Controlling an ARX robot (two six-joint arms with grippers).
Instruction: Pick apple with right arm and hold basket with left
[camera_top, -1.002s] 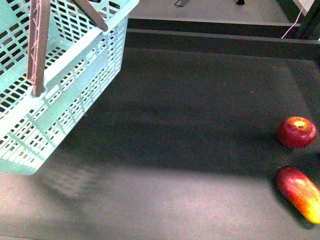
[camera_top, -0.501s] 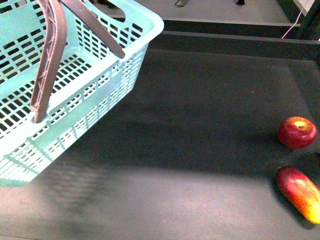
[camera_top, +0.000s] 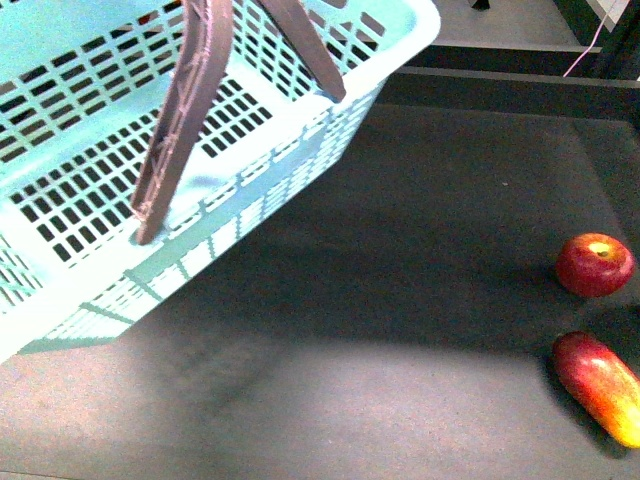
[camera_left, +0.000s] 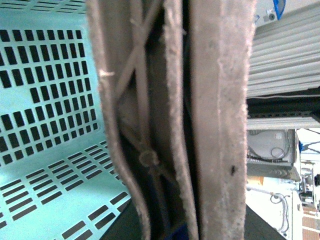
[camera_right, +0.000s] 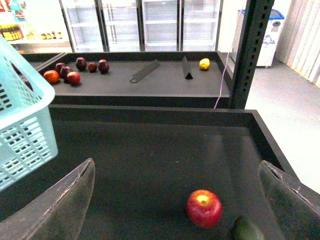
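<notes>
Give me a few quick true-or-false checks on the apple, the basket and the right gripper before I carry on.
1. The apple lies on the dark table, outside the basket. True.
2. The right gripper is shut on the apple. False: it is open, and the apple lies free on the table ahead of it.
3. No fruit shows inside the basket. True.
4. The elongated red-and-yellow fruit lies between the apple and the basket. False: it lies beside the apple, nearer the robot, at the table's right side.
5. The basket's brown handles are folded down on its rim. False: they are swung up.
</notes>
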